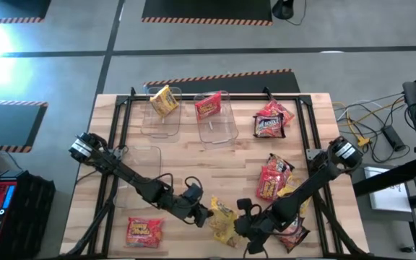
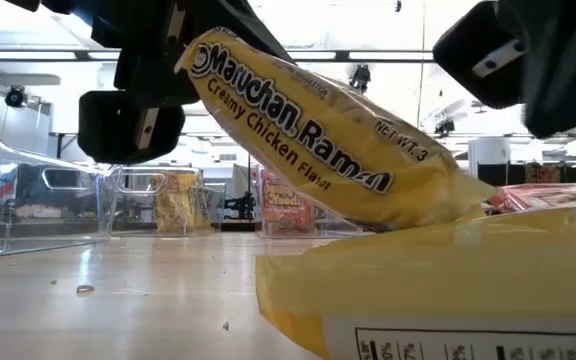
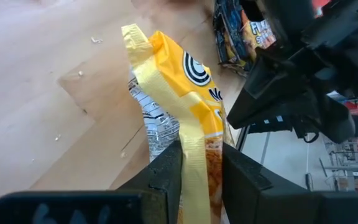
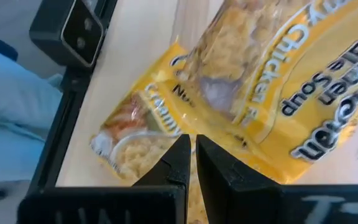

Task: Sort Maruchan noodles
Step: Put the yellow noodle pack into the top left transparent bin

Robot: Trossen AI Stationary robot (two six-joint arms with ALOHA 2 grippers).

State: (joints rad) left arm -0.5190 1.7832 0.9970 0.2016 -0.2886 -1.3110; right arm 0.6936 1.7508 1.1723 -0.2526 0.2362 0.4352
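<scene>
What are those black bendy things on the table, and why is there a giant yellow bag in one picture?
Those are two robot arms, each ending in a two-finger pincher called a gripper. Four cameras watch them. One looks down from above, one sits low at table height, and each arm has one on its wrist.

From above you see a wooden table with noodle packets scattered around and clear plastic bins at the back; two bins already hold a packet each.

The left gripper is pinching the edge of a yellow noodle packet and has it tipped up off the table. It looks giant in the low picture only because it is right in front of that camera.

The right gripper is shut, hovering over another yellow packet lying on the table.

The job is sorting the noodles.
</scene>
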